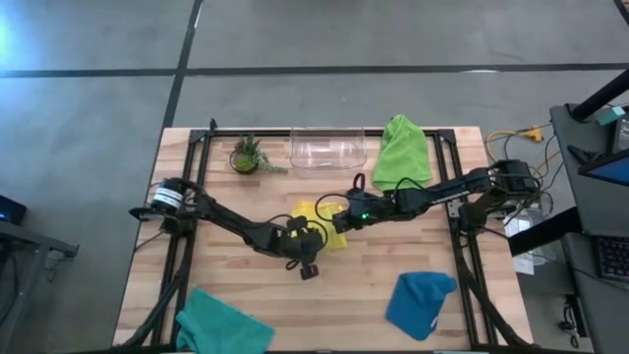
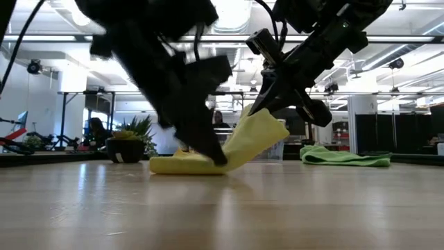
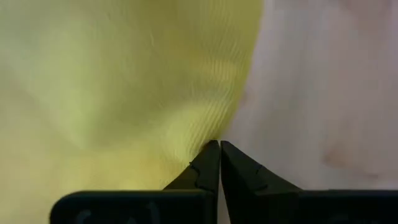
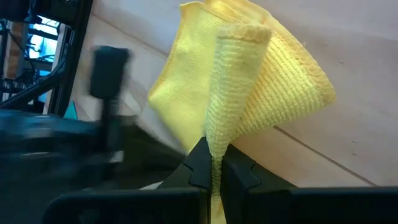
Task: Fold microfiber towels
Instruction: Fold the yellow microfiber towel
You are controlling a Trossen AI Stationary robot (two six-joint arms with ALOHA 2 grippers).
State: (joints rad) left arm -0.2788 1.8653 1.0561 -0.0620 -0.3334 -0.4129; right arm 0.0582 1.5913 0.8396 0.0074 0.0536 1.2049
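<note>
Two grippers are working the yellow towel [image 1: 316, 224] at the centre of the high view. The right gripper [image 4: 213, 171] is pinching a raised edge of that towel between fingers pressed tight together, so the cloth is fanning up and away from its tips. In the low view that edge is standing lifted at mid-frame while the rest is lying flat on the desk [image 2: 222, 208]. The left gripper [image 3: 219, 149] is sitting with its fingers pressed together, tips down at the towel's border where cloth meets bare wood; whether a thin bit of cloth is caught between them cannot be told.

To do this fold well, the right gripper is probably best carrying its edge low and straight across toward the opposite border, keeping the cloth taut so no ridge is forming. The left gripper should be holding the near edge down as an anchor, so the whole towel is not sliding along. Letting go only once the edges are lining up would give a square fold.

Waiting are the green towel [image 1: 402, 149] at upper right, the blue towel [image 1: 421, 302] at lower right and the teal towel [image 1: 221, 324] at lower left.
</note>
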